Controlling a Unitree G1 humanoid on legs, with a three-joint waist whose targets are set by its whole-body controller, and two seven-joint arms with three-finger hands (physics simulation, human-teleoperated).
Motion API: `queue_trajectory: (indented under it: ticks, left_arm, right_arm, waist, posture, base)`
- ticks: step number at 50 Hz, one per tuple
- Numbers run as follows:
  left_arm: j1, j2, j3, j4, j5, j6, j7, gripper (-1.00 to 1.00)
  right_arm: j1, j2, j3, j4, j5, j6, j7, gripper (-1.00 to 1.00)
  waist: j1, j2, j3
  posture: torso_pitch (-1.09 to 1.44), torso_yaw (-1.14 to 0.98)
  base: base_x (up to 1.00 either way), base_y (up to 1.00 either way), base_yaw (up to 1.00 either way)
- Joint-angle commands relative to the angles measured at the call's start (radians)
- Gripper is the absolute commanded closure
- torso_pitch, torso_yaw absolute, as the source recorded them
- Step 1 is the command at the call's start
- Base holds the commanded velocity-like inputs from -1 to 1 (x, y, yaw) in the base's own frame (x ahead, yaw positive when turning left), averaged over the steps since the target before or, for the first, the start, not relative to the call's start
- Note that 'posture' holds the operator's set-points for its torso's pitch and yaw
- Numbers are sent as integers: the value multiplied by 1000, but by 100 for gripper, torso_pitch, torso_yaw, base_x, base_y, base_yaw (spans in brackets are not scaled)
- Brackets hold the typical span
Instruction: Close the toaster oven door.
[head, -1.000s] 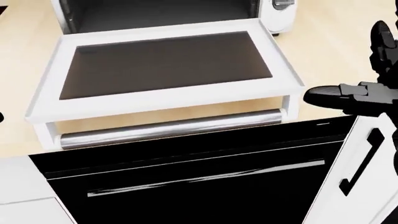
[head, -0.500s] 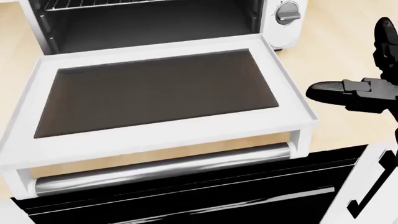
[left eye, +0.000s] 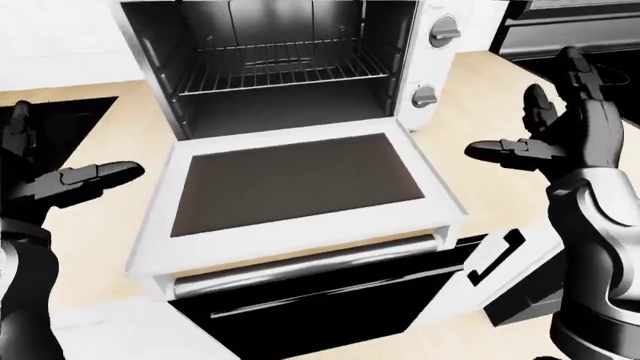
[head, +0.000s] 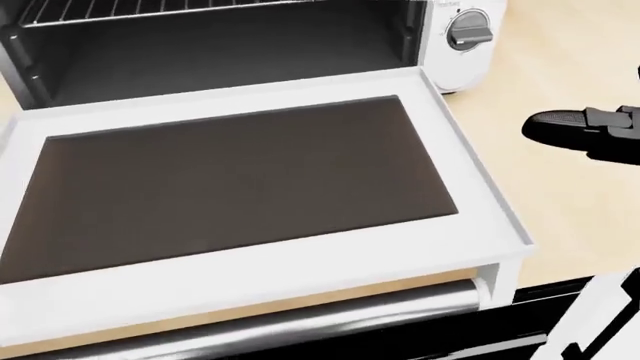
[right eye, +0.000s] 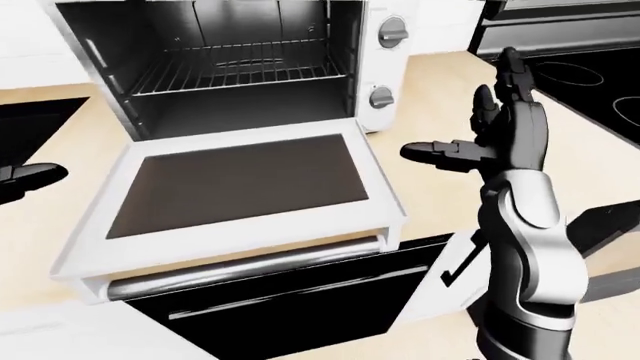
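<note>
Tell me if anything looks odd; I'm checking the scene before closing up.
Nothing damaged or spilled. The toaster oven door hangs fully open, flat over the counter edge. Both hands, left and right, are open, touching nothing.

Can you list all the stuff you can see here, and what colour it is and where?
toaster oven: one, white with a dark inside, top middle of the left-eye view, on the counter
toaster oven door: one, white frame with dark glass, hanging open and flat, middle of the view
door handle: one, silver bar, along the door's lower edge
wire rack: one, silver, inside the oven
knobs: two, grey, on the oven's right side
counter: one, light wood
stovetop: one, black, top right of the right-eye view
left robot hand: one, black, open, left of the door
right robot hand: one, black, open, right of the door
</note>
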Motion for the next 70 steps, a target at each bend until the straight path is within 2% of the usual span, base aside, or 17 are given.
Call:
queue_trajectory:
  ticks: [1,5,15,19,23,34,49,70]
  left_arm:
    - [-13,43,9,-8,-3,-40,-16,-100]
    - [-9,68,36,5,-12,-46,-28,-100]
    - [1,129,114,41,-119,-20,2,-100]
    - [7,141,114,51,-135,-36,7,-100]
    - [7,143,108,59,-141,-42,13,-100]
    - [30,152,132,97,-119,-76,-13,-100]
    - [32,174,154,115,-125,-80,-14,-100]
    - [32,184,159,116,-139,-76,-5,-100]
  right_arm:
    - [-29,-22,-19,-15,-4,-33,3,-100]
    - [-38,-38,-30,-6,4,-29,0,-100]
    - [-65,-88,-50,45,25,-54,-6,-100]
    - [-76,-116,-60,87,25,-77,3,-100]
    - [-75,-122,-48,125,-4,-120,12,-100]
    - [-61,-135,-39,169,-91,-176,88,-100]
    - [-56,-123,-29,180,-169,-212,163,-100]
    - [-42,-88,-13,144,-216,-203,219,-100]
  waist:
    - [0,1,-25]
    - [9,-21,-29]
    - [16,-20,-25]
    - [14,-19,-22]
    - [15,-19,-18]
    - [11,-19,-13]
    - [11,-18,-16]
    - [12,-15,-23]
  posture:
    - [0,0]
    - [0,0]
    - [0,0]
    - [0,0]
    - [0,0]
    - [0,0]
    - [0,0]
    - [0,0]
  base:
    - [0,0,0]
    - [0,0,0]
    - [0,0,0]
    - [0,0,0]
    - [0,0,0]
    - [0,0,0]
    - [0,0,0]
    - [0,0,0]
